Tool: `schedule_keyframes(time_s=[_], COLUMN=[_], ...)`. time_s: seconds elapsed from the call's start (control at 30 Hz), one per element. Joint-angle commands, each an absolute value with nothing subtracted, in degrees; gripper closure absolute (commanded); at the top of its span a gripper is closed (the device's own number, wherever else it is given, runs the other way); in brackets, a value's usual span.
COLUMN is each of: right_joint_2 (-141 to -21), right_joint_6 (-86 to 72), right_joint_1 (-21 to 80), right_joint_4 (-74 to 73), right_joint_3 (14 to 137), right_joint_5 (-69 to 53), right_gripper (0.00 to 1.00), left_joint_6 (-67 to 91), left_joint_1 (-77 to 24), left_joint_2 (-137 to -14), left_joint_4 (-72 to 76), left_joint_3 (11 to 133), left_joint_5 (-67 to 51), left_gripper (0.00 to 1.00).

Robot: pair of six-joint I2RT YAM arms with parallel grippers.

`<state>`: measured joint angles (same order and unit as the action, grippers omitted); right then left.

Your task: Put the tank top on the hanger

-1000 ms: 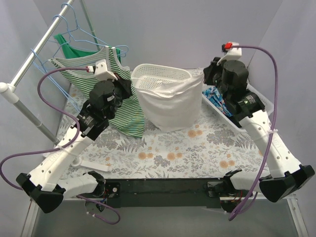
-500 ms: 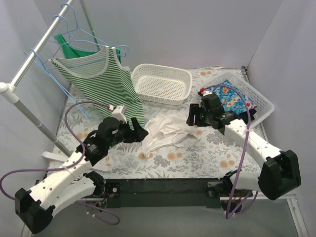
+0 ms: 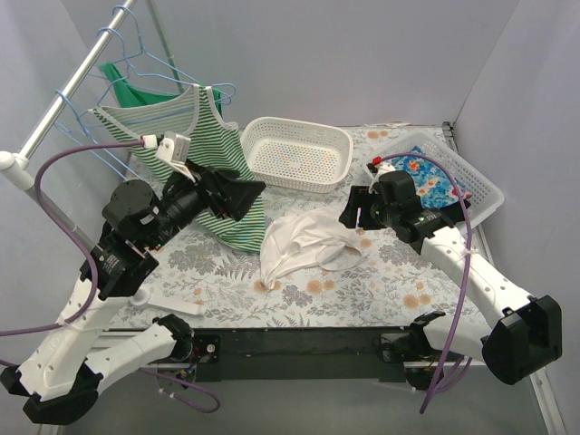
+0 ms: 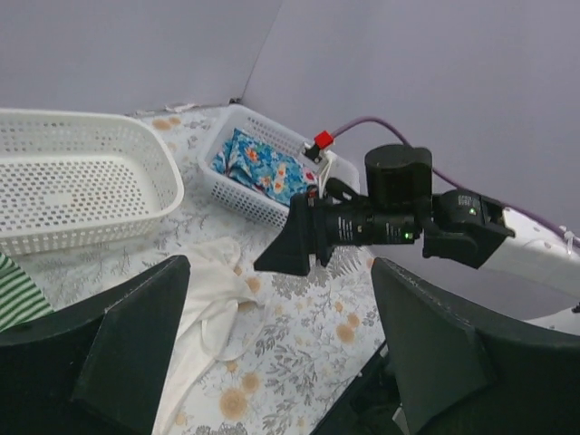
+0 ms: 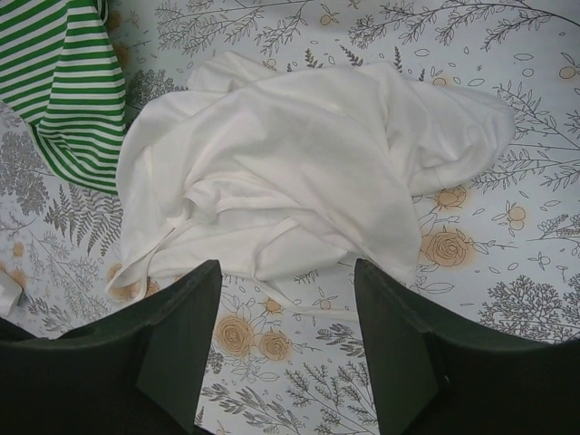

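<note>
The white tank top lies crumpled on the floral table between the two arms; it also shows in the left wrist view and the right wrist view. My left gripper hovers open above the table, to the left of the top, with nothing between its jaws. Just right of the cloth, my right gripper is low over the table and open, its jaws empty. Several light-blue wire hangers hang on the rail at the back left, away from both grippers.
A green-and-white striped tank top and a solid green top hang on the slanted rail. An empty white basket sits behind the cloth. A second basket at the right holds blue floral fabric.
A second ago both grippers held the white top up, spread in front of the basket. Both have opened and the top has dropped onto the table. The left arm dipped, then rose again.
</note>
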<state>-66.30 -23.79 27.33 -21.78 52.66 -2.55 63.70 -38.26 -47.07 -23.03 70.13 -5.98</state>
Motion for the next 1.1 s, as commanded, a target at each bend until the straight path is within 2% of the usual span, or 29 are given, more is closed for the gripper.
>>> schedule_keyframes(time_s=[0.0, 0.3, 0.43, 0.53, 0.67, 1.0, 1.07], right_joint_2=[-64.78, -65.83, -66.71, -67.23, -67.94, -68.64, -68.38], right_joint_6=[-23.73, -23.73, -23.73, -23.73, -24.17, -25.13, -25.22], right_joint_1=[27.07, 27.07, 27.07, 27.07, 26.98, 27.16, 27.16], right_joint_4=[-19.34, -18.72, -18.2, -18.19, -17.93, -16.79, -16.61], right_joint_3=[54.05, 53.7, 53.79, 53.79, 53.61, 52.65, 52.38], right_joint_5=[-4.39, -7.2, -8.09, -8.61, -9.84, -12.47, -12.92], right_gripper=[0.31, 0.31, 0.31, 0.31, 0.31, 0.31, 0.31], left_joint_6=[60.99, 59.68, 58.45, 58.53, 60.11, 66.97, 68.11], left_joint_1=[-38.41, -38.41, -38.41, -38.41, -38.41, -38.41, -38.41], left_joint_2=[-50.1, -52.12, -54.75, -55.2, -55.11, -55.45, -56.42], left_joint_4=[-25.57, -39.89, -46.39, -49.83, -54.12, -60.47, -61.95], left_joint_3=[78.46, 94.91, 102.72, 104.06, 104.41, 101.08, 100.9], left_joint_5=[1.9, 32.13, 40.05, 45.24, 50.35, 54.4, 55.1], left_gripper=[0.18, 0.19, 0.19, 0.18, 0.18, 0.19, 0.16])
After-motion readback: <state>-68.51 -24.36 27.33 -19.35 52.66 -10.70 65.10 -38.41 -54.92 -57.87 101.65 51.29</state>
